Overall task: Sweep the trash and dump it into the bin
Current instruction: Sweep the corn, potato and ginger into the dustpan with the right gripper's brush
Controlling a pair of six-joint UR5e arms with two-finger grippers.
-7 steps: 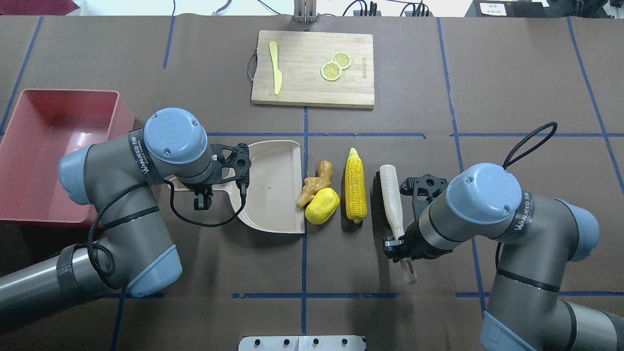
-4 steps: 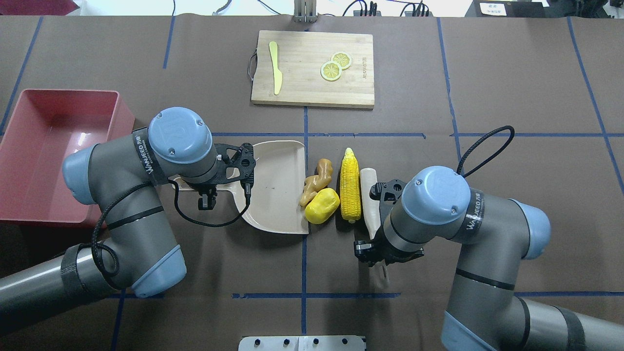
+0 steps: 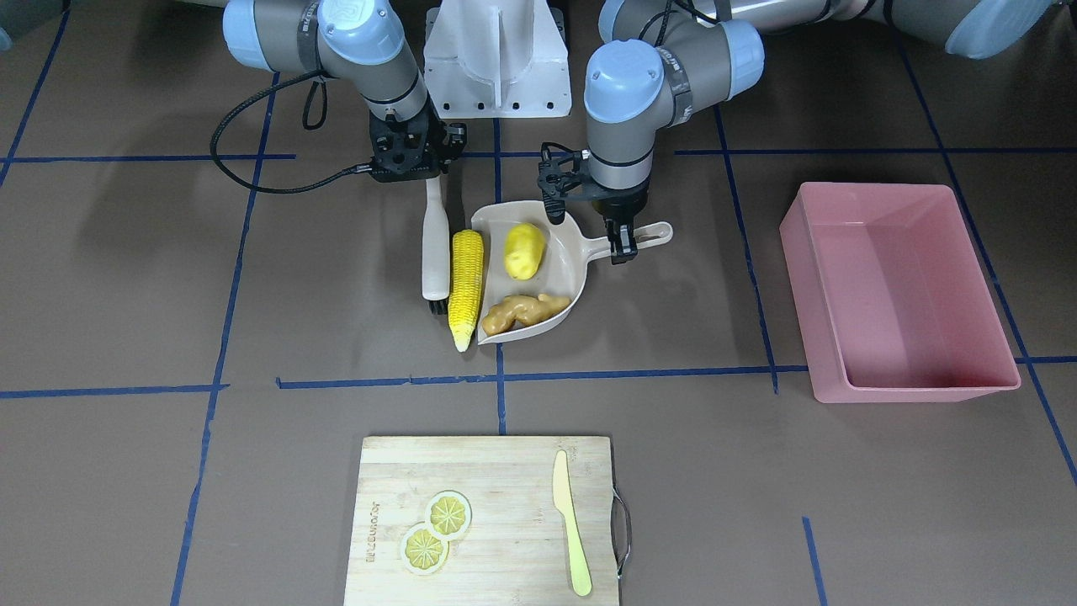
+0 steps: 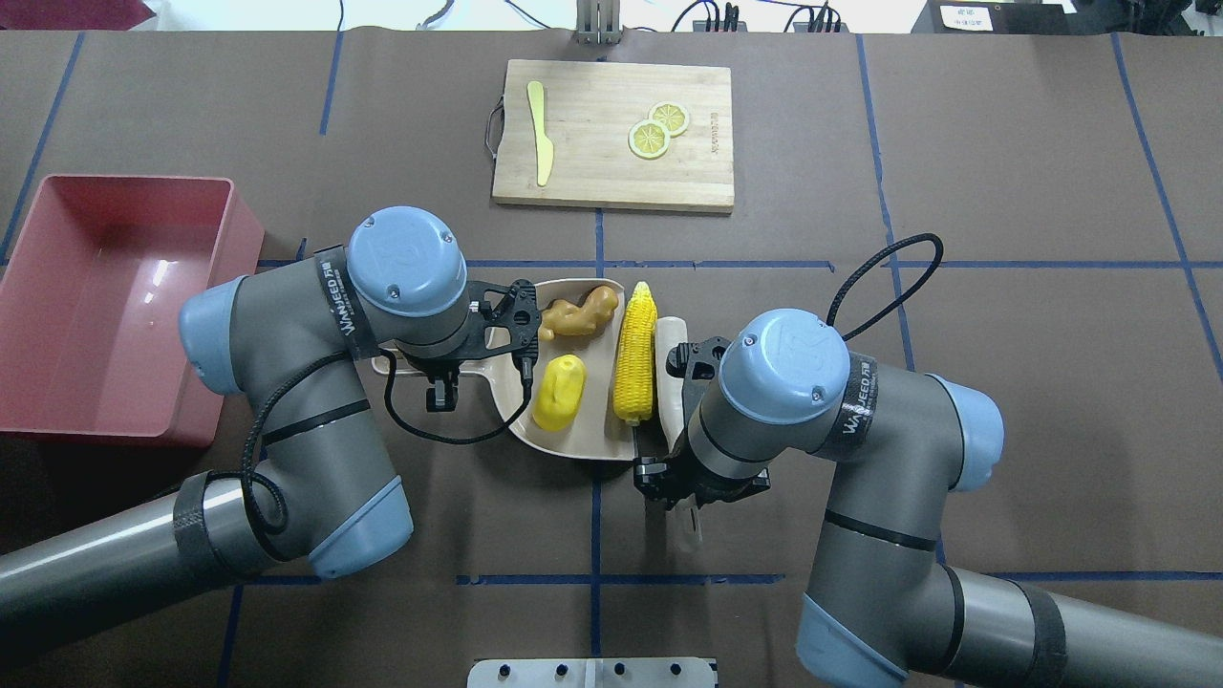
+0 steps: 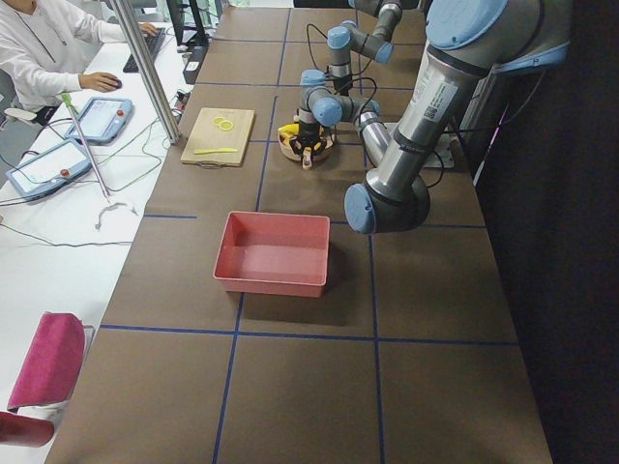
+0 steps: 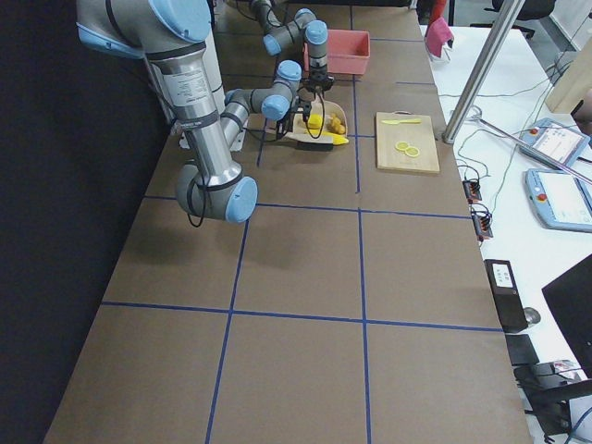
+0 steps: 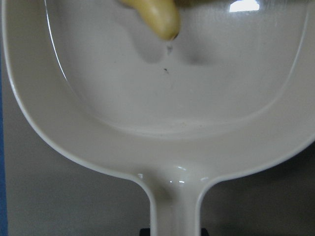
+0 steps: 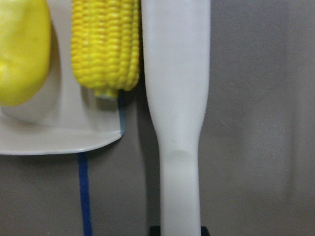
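Note:
My left gripper (image 4: 435,375) is shut on the handle of a beige dustpan (image 4: 592,435) flat on the table. The tan ginger root (image 4: 576,313) and the yellow potato-like lump (image 4: 559,392) lie inside the pan. The yellow corn cob (image 4: 635,352) lies along the pan's open lip, partly on it. My right gripper (image 4: 690,492) is shut on the handle of a white brush (image 4: 669,368) that presses against the corn's outer side. The pink bin (image 4: 124,182) stands empty at the far left. In the front view the pan (image 3: 559,220), corn (image 3: 467,286) and bin (image 3: 875,189) show too.
A wooden cutting board (image 4: 592,182) with two lemon slices (image 4: 657,129) and a yellow-green knife (image 4: 541,129) lies beyond the dustpan. Blue tape lines cross the brown table cover. A white mount (image 4: 592,672) sits at the near edge.
My right arm swept the brush left, pushing corn, potato lump and ginger toward and into the dustpan. My left arm shifted the dustpan right to meet them.

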